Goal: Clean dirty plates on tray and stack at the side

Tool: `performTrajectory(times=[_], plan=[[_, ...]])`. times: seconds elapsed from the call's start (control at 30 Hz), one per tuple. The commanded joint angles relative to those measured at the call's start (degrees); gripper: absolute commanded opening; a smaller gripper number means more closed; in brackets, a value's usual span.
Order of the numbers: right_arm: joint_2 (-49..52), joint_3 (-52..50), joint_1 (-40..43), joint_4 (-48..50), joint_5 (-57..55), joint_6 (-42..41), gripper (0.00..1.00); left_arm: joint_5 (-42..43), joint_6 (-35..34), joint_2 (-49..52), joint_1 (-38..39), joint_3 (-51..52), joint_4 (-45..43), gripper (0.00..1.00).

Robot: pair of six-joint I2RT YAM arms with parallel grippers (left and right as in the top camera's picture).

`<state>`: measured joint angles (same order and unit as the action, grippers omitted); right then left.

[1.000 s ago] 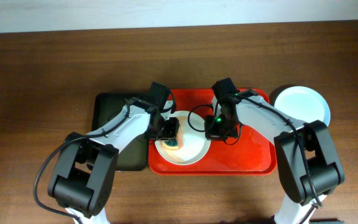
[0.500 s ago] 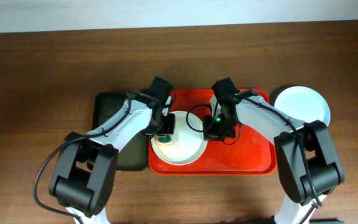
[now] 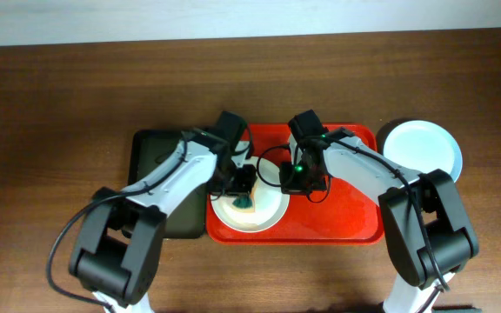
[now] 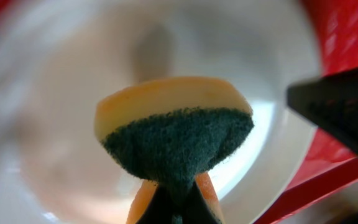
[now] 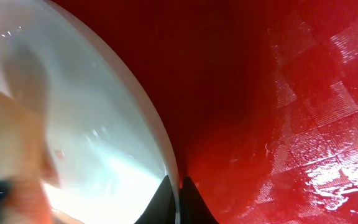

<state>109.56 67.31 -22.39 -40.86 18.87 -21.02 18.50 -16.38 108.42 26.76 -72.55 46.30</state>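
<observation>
A dark brown wooden tabletop (image 3: 59,87) is filling the overhead view, with a strip of pale wall (image 3: 233,17) running along its far edge. A red tray (image 3: 346,222) is sitting at the middle, and a dark green tray (image 3: 148,149) is lying against its left side. A white plate (image 3: 268,213) is resting on the red tray's left half. A second plate (image 3: 420,148) is lying on the tabletop just beside the tray's far right corner.

The left gripper (image 4: 176,202) is keeping its fingers clamped on a sponge (image 4: 173,134), yellow with a green scouring face. The sponge is hanging over the white plate, and whether it is touching cannot be told. The right gripper (image 5: 179,186) is pinching the white plate's right rim, fingers closed together on the thin edge, with the tray's red floor showing alongside.

Both arms are reaching forward from the near edge and bending inward, wrists pointing down over the red tray. The left arm is crossing above the dark green tray.
</observation>
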Motion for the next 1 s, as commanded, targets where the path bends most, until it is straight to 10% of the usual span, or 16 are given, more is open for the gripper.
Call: performTrajectory(times=[0.0, 0.33, 0.57, 0.97], plan=[[-0.4, -0.6, -0.9, 0.4, -0.1, -0.5, 0.04, -3.9, 1.4, -4.9, -2.0, -2.4, -0.1, 0.0], [-0.4, -0.6, -0.9, 0.4, -0.1, -0.5, 0.05, -9.2, 0.5, 5.7, -1.6, -2.2, 1.1, 0.0], [-0.4, -0.6, -1.0, 0.4, -0.1, -0.5, 0.04, 20.7, 9.0, 4.7, -2.6, -4.0, 5.3, 0.0], [-0.4, -0.6, -0.9, 0.2, -0.1, -0.5, 0.05, -22.6, 5.1, -7.1, -14.3, -6.9, 17.6, 0.0]])
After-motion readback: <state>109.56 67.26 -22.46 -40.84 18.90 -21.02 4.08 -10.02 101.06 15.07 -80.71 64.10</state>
